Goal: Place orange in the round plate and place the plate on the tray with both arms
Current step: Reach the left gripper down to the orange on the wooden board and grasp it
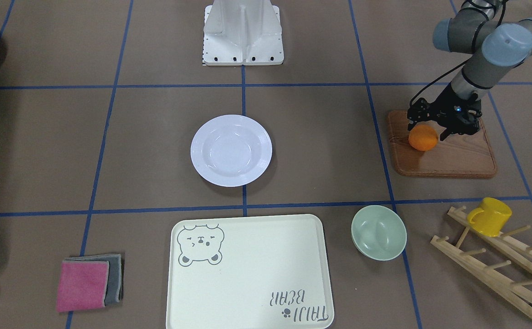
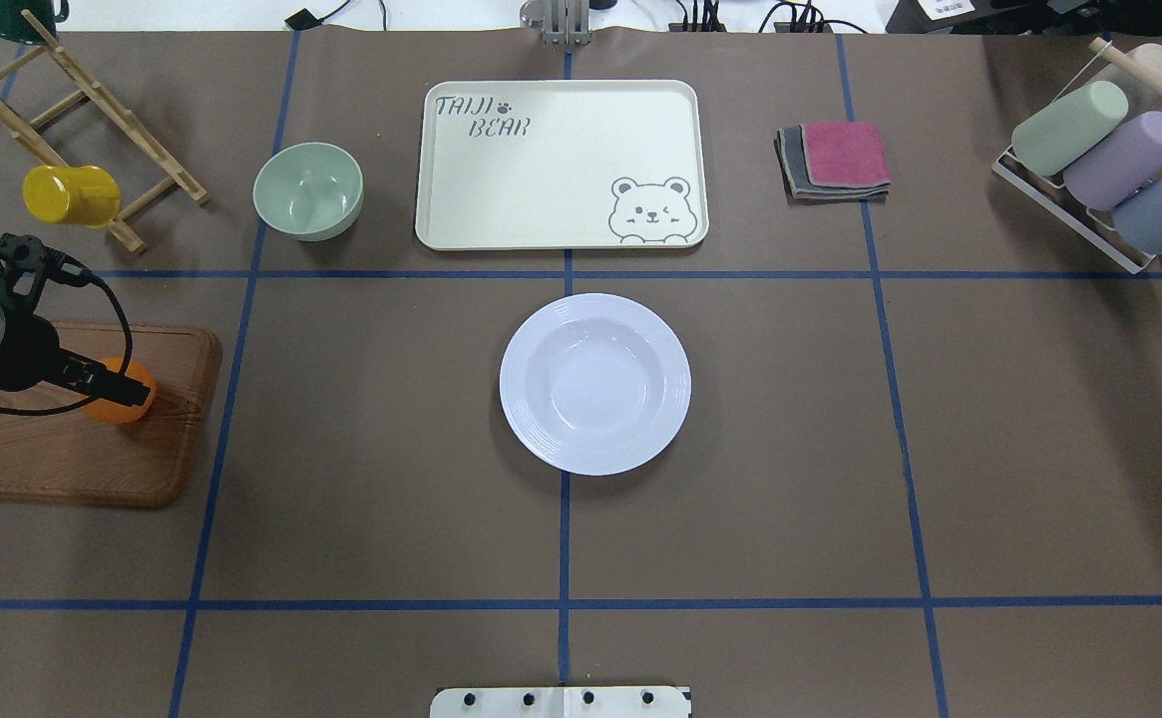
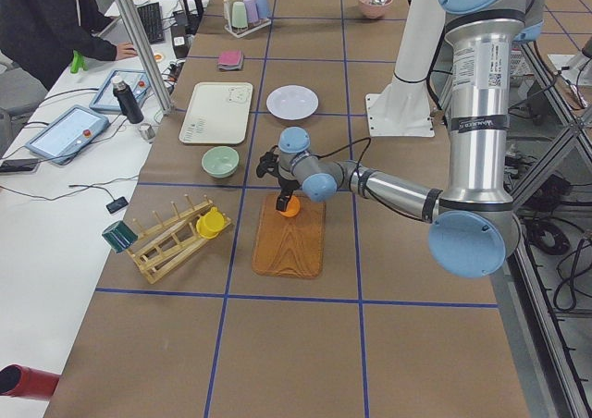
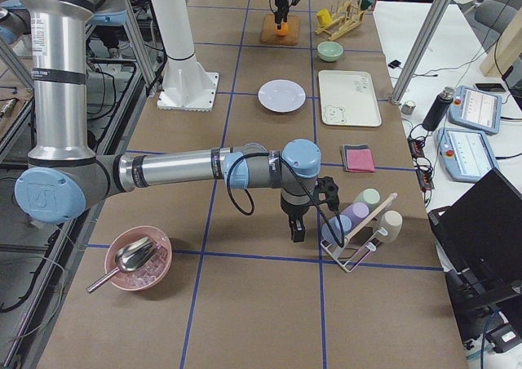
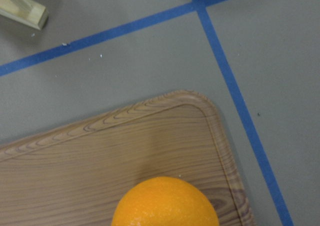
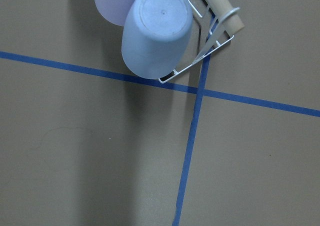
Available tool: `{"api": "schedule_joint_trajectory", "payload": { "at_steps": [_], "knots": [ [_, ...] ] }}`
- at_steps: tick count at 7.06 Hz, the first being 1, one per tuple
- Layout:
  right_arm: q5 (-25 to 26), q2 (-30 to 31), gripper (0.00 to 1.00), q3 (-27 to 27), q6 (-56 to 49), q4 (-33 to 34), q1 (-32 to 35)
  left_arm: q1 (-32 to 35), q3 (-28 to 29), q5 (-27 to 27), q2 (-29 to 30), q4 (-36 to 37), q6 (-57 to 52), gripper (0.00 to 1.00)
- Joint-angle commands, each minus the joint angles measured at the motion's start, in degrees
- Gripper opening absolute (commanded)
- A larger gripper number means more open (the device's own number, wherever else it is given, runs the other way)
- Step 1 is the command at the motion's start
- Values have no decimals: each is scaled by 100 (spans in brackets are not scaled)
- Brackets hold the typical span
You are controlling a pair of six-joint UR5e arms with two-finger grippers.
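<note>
**ORANGE, ONE, ON WOODEN BOARD, LEFT GRIPPER ABOVE**

Orange [image 1: 423, 139]: small, round, pebbled skin. Judged light and firm, apt to roll, and bruised by hard squeezing. Best held across its widest girth. It rests on the wooden board [image 1: 457, 160], near a corner.

Left gripper [image 1: 426, 131]: jaws spread above and just beside the fruit; contact cannot be told.

Round plate [image 2: 519, 384]: overhead, well apart at 3 o'clock of the orange. Glossy, probably slippery and brittle.

Tray [image 2: 561, 140]: at 12 o'clock of the plate.

Right gripper [image 4: 295, 234]: beside the cup rack [image 4: 359, 230]; wide open.
</note>
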State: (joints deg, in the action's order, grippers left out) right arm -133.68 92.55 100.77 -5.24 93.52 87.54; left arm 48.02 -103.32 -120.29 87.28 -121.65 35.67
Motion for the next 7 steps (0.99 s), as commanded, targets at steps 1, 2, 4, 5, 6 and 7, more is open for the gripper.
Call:
{"api": "schedule_joint_trajectory", "payload": {
  "at_steps": [1, 2, 4, 5, 6, 7],
  "knots": [
    [0, 0, 100, -5, -3, 0, 0, -73, 127, 15, 35, -16, 10, 99],
    [0, 0, 100, -14, -3, 0, 0, -100, 171, 15, 61, -16, 10, 98],
    [-9, 0, 100, -14, -3, 0, 0, -109, 145, 15, 70, -16, 10, 14],
    [-9, 0, 100, 4, -3, -9, 0, -100, -12, -55, 114, 10, 19, 0],
    [-18, 0, 100, 13, 5, -9, 0, -100, -257, -186, 288, 289, 36, 0],
    [-27, -9, 100, 30, 14, -9, 0, -100, -477, -187, 725, 970, 341, 0]
  ]
}}
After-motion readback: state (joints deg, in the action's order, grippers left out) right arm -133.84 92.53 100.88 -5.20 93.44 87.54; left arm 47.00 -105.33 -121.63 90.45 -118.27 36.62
